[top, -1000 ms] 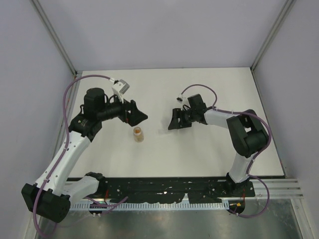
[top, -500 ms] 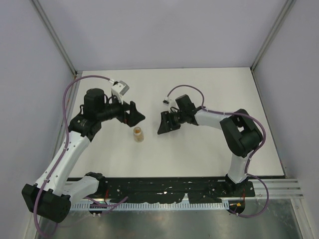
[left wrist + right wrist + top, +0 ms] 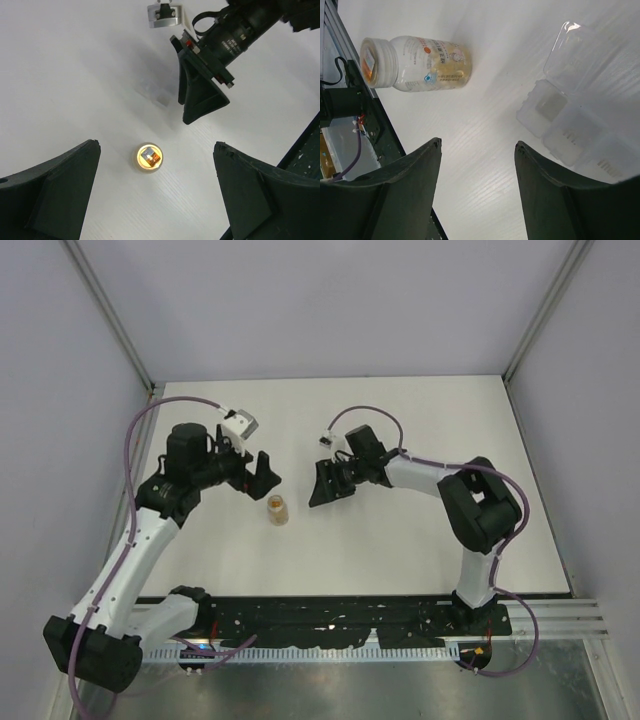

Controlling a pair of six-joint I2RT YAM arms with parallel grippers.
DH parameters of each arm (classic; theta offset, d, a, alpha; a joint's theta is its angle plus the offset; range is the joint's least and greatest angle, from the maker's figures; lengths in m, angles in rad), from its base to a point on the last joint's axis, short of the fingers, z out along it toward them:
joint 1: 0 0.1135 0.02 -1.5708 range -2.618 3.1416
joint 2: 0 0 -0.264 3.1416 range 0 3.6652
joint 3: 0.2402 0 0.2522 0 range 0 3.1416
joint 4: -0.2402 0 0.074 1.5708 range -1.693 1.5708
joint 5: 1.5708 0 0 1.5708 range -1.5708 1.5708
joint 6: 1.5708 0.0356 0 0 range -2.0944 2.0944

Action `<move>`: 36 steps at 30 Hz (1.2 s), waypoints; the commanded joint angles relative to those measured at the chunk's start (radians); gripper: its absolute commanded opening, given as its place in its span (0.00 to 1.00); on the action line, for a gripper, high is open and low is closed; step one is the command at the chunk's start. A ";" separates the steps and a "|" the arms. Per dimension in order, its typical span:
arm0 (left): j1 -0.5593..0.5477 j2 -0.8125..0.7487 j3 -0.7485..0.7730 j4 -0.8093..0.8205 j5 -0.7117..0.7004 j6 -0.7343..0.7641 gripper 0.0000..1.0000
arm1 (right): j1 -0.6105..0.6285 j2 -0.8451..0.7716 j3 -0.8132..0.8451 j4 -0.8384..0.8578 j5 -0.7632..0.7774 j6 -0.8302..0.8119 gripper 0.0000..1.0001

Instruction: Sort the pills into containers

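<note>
A small clear pill bottle (image 3: 277, 510) with a white cap stands on the white table, looking amber from above. In the right wrist view the bottle (image 3: 415, 62) shows pale yellowish pills through its wall. An open clear compartment box (image 3: 570, 120) lies to its right, and I see no pills in it. My left gripper (image 3: 156, 144) hovers above the bottle (image 3: 148, 156), wide open and empty. My right gripper (image 3: 478, 142) is open over bare table between bottle and box. From above, the left gripper (image 3: 260, 473) and right gripper (image 3: 320, 485) face each other just beyond the bottle.
The right gripper's body (image 3: 200, 95) shows in the left wrist view, close behind the faint clear box (image 3: 162, 100). A black perforated rail (image 3: 340, 615) runs along the near table edge. Grey walls enclose the table on three sides.
My right gripper has moved left toward the bottle. My left gripper has pulled back a little to the left. The bottle has not moved.
</note>
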 commanded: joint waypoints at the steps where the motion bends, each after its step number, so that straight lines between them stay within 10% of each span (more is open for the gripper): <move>1: 0.005 0.021 -0.027 -0.025 -0.031 0.101 1.00 | -0.004 -0.151 0.075 -0.089 -0.025 -0.089 0.65; 26: -0.200 0.420 -0.059 -0.027 -0.353 0.202 0.99 | -0.030 -0.469 0.069 -0.303 0.270 -0.384 0.79; 36: -0.214 0.473 -0.039 -0.013 -0.342 0.190 0.70 | -0.047 -0.469 0.049 -0.301 0.257 -0.382 0.79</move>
